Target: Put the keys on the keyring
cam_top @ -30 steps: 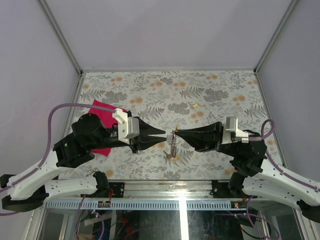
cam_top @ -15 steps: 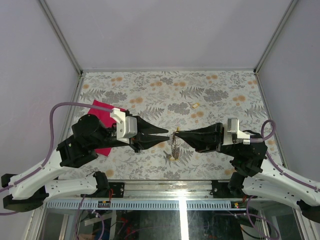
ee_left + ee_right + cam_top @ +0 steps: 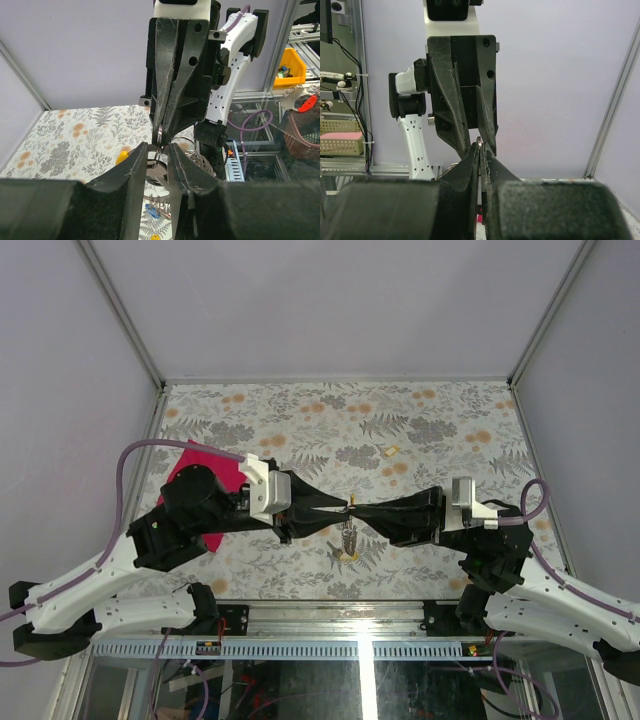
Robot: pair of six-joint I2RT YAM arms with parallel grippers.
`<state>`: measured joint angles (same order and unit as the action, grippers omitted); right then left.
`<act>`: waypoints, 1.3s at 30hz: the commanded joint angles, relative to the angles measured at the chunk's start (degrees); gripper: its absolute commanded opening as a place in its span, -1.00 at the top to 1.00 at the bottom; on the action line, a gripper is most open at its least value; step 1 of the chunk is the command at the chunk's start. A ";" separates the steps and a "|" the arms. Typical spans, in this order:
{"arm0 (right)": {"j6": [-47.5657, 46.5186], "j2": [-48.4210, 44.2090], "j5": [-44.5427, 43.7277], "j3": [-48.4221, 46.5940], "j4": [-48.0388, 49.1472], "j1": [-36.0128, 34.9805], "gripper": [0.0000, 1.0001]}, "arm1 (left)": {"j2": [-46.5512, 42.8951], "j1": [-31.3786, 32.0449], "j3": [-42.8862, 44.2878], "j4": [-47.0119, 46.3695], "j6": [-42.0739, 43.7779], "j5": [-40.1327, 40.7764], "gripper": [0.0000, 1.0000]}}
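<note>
I have the right gripper (image 3: 353, 504) shut on the keyring (image 3: 158, 136), keys (image 3: 347, 536) dangling; left gripper (image 3: 158, 148) straddles it, slightly parted; loose key (image 3: 390, 451) seemingly remains.

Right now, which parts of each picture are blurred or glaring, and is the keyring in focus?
Left wrist view: the left gripper is close and soft; the right gripper and the keyring are sharp. Right wrist view: likewise the near fingers are blurred, the far gripper sharp. Top view: even light, a bright reflection on the panel at the bottom.
</note>
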<state>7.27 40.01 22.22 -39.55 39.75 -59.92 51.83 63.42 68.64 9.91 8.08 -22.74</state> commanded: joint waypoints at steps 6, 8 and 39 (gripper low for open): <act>0.63 -0.42 1.33 -2.18 5.33 -0.10 1.00 | 0.52 0.50 0.81 -3.23 -0.57 -1.44 0.63; 0.76 -0.30 1.49 -2.25 5.34 -0.07 1.00 | 0.63 0.43 0.92 -3.03 -0.50 -1.63 0.65; -12.98 -3.49 -1.52 -11.86 -35.99 -0.02 0.13 | 10.81 0.43 20.80 36.41 6.96 5.79 1.00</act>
<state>-1.63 35.73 22.44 -48.53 13.82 -59.90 60.42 63.68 85.08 36.25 12.60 -20.97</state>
